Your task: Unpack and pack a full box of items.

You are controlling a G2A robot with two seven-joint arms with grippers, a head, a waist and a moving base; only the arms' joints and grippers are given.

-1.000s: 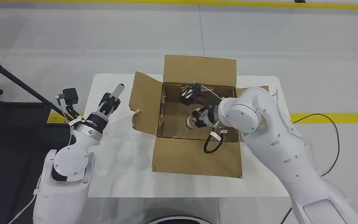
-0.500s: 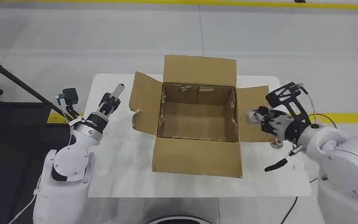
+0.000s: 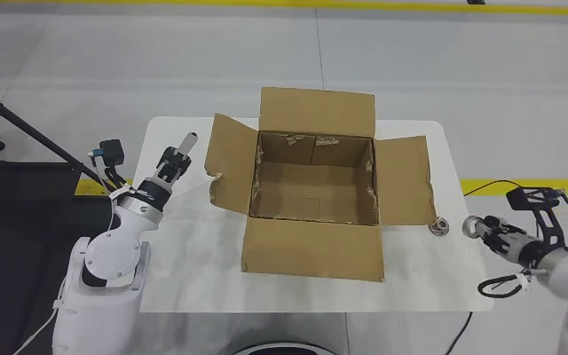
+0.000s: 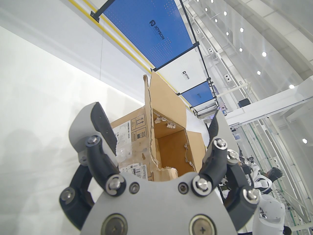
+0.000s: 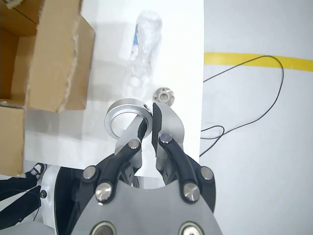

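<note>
Shiny smooth metal ring [image 5: 127, 104], crinkly clear plastic bag [image 5: 148, 37], matt rough-torn cardboard box [image 3: 312, 250].

An open brown cardboard box [image 3: 312, 250] stands centrally, flaps spread. Right of it lie a small flanged metal hub [image 3: 437, 229] and a clear plastic-wrapped packet [image 5: 146, 47]. The right end effector [image 5: 149, 119] pinches a silver metal ring [image 5: 122, 104].

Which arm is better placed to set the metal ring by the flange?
Right: the right gripper is shut on the metal ring near the flange; left gripper open, beyond the cardboard box.
</note>
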